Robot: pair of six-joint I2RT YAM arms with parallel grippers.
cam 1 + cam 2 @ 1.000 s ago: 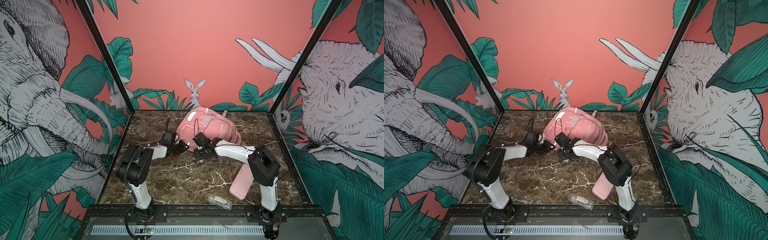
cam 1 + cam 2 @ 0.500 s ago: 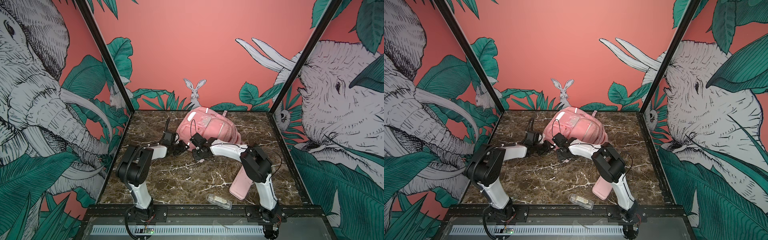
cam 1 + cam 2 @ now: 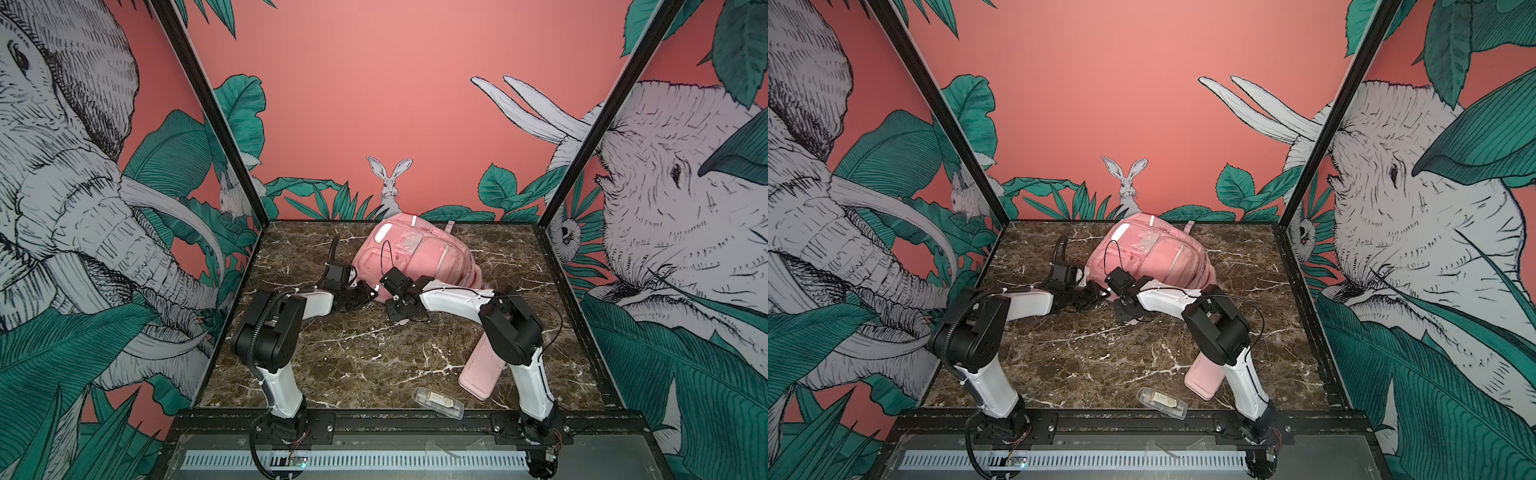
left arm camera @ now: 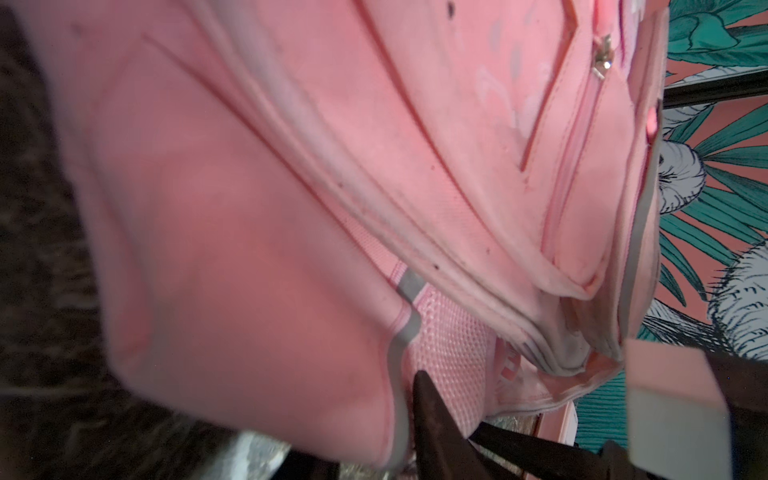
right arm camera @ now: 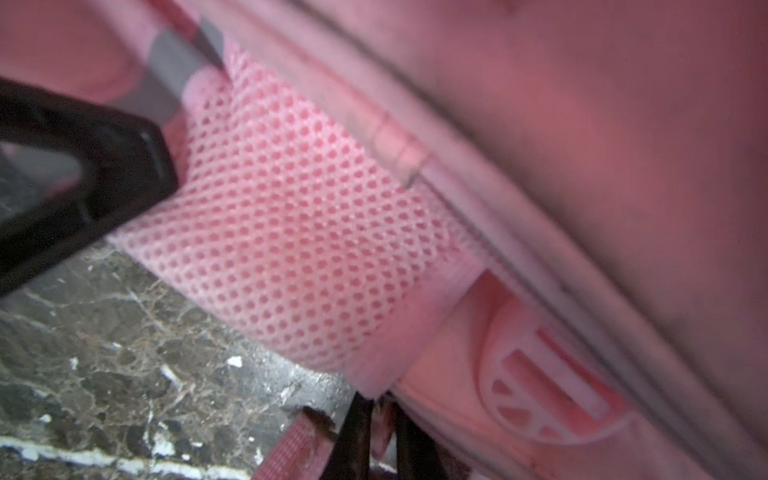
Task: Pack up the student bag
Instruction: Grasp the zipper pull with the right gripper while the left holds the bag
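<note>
clear box point(image 3: 437, 402): one, nearest the front rail, loose on the marble table point(image 3: 353, 365).
pencil case point(image 3: 482, 368): one, flat pink, just behind the box, partly under the right arm.
right gripper point(image 5: 380, 419): jaws have just drawn together on a fold at the bag's lower edge, by the mesh pocket point(image 5: 299, 232); elbow swung inward.
left gripper point(image 3: 368, 293): unmoved; one finger on the mesh, clamped or not i cannot tell.
student bag point(image 3: 419, 257): one, lying mid-table toward the back wall.
meaning: bag probably secured for opening; nothing packed yet.
</note>
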